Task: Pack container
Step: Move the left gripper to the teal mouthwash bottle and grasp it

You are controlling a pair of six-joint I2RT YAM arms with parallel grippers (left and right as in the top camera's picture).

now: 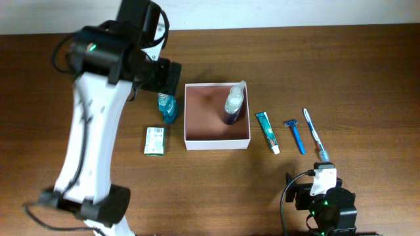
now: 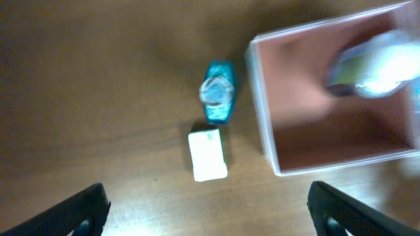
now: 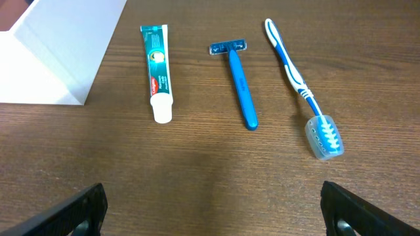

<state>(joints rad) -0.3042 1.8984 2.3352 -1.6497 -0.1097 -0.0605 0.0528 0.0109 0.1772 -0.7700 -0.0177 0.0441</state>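
Hovering wide open, the left end effector [image 2: 209, 213] is gripping nothing. Ahead of it a blue bottle [image 2: 217, 93] and a white packet [image 2: 208, 155] are sitting beside the container [image 2: 262, 108]. The right end effector [image 3: 213, 213] is also gaping empty, with toothpaste [image 3: 157, 72], razor [image 3: 239, 82] and toothbrush [image 3: 302, 85] lying ahead on the bench [image 3: 197, 170]. The overhead view is showing the container whole: square, white-walled, pinkish-brown inside, with a clear bottle [image 1: 233, 105] resting in it. The left wrist view is showing that bottle only as a blur.

A clear bottle with a dark base [image 1: 233, 105] takes up the right side of the shallow white cardboard box [image 1: 217, 145]; the box's left half is bare. A small blue bottle [image 1: 168, 109] stands just beside its left wall. Strips of brown wooden worktop [image 1: 354, 72] lie open between the green toothpaste tube [image 1: 267, 131], blue razor [image 1: 295, 136] and white-and-blue toothbrush [image 1: 314, 134].
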